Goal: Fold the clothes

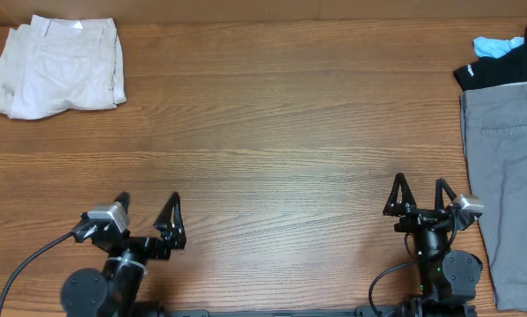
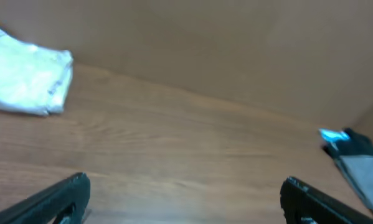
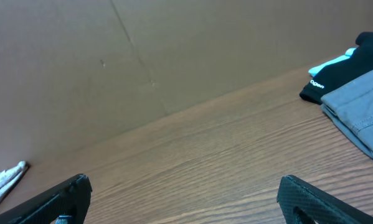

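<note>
Left gripper (image 1: 149,199): jaws wide apart, empty, above table (image 1: 272,132) | right gripper (image 1: 419,182): jaws wide apart, empty | beige shorts (image 1: 56,66): compact heap, well ahead and left of left gripper, untouched | grey shorts (image 1: 508,176): flat, just right of right gripper

The overhead camera looked straight down on the desk (image 1: 272,132). Both wrist cameras sat low over it, facing its back wall (image 3: 174,50); all views shared the cream shorts (image 1: 56,66).
</note>
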Robot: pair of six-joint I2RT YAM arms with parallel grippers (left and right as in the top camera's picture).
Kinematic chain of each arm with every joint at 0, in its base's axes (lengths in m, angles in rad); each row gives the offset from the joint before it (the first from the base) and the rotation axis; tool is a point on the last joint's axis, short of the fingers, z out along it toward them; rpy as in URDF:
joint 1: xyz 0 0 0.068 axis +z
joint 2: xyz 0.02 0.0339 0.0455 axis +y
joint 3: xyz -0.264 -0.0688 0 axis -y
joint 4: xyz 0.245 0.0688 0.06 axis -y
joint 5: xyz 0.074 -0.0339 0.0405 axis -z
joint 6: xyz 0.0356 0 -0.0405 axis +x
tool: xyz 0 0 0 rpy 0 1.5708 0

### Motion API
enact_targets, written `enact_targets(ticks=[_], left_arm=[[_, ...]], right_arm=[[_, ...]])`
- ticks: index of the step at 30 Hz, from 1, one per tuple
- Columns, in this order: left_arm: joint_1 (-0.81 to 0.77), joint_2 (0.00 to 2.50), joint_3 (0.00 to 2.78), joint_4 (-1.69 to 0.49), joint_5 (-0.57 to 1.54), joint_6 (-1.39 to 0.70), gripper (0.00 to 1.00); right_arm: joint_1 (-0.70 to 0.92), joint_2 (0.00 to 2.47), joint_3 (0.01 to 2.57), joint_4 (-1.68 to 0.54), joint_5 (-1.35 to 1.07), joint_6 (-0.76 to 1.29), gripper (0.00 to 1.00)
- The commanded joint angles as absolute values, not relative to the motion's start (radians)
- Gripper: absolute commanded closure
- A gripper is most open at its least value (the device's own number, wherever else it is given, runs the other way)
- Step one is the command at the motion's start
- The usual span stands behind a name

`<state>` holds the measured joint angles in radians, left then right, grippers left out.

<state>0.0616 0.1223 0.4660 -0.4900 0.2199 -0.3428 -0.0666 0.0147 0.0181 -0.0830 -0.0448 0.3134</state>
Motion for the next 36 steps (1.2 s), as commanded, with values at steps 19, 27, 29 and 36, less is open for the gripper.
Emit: enact_targets(ticks=[19, 27, 29, 36], left_arm=[[0.044, 0.003, 0.005, -0.023, 0.041, -0.044, 0.00], [0.047, 0.003, 0.005, -0.077, 0.041, 0.030, 0.00], [0.055, 0.003, 0.005, -0.076, 0.041, 0.030, 0.00], [0.089, 0.004, 0.005, -0.075, 0.041, 0.030, 0.00]], right_arm=[[-0.075, 0.003, 0.008, -0.080, -0.047, 0.306, 0.00], [-0.075, 0.003, 0.008, -0.080, -0.047, 0.306, 0.00], [-0.075, 0.003, 0.008, -0.080, -0.047, 0.306, 0.00], [-0.075, 0.003, 0.008, -0.080, -0.047, 0.306, 0.00]])
